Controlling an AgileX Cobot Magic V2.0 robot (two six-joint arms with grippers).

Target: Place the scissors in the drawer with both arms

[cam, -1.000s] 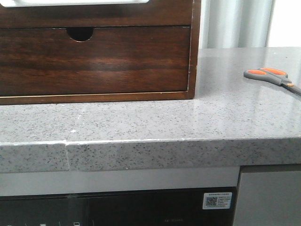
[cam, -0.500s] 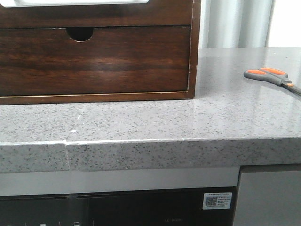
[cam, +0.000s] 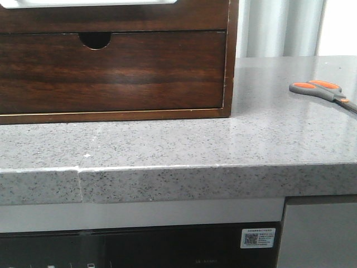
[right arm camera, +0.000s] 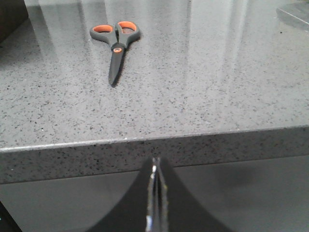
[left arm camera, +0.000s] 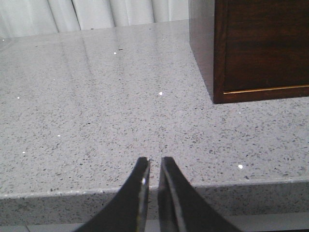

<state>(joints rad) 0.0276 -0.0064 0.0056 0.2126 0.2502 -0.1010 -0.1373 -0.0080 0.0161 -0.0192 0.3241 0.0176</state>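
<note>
The scissors [cam: 321, 90], with orange-and-grey handles, lie flat on the grey stone counter at the far right; their blades run off the front view's edge. They also show in the right wrist view [right arm camera: 116, 46], far ahead of my right gripper [right arm camera: 155, 162], which is shut, empty and level with the counter's front edge. The drawer [cam: 111, 19] is the lower dark wood front of the cabinet, with a half-round notch in its top edge. My left gripper [left arm camera: 154, 162] hangs over the counter's front edge, empty, its fingers almost touching. Neither gripper shows in the front view.
The wooden cabinet [left arm camera: 265, 48] stands on the counter at the left. Above the drawer is a dark wood strip with white above it. The counter's front edge [cam: 178, 181] overhangs a dark appliance panel [cam: 139, 248]. White curtains hang behind.
</note>
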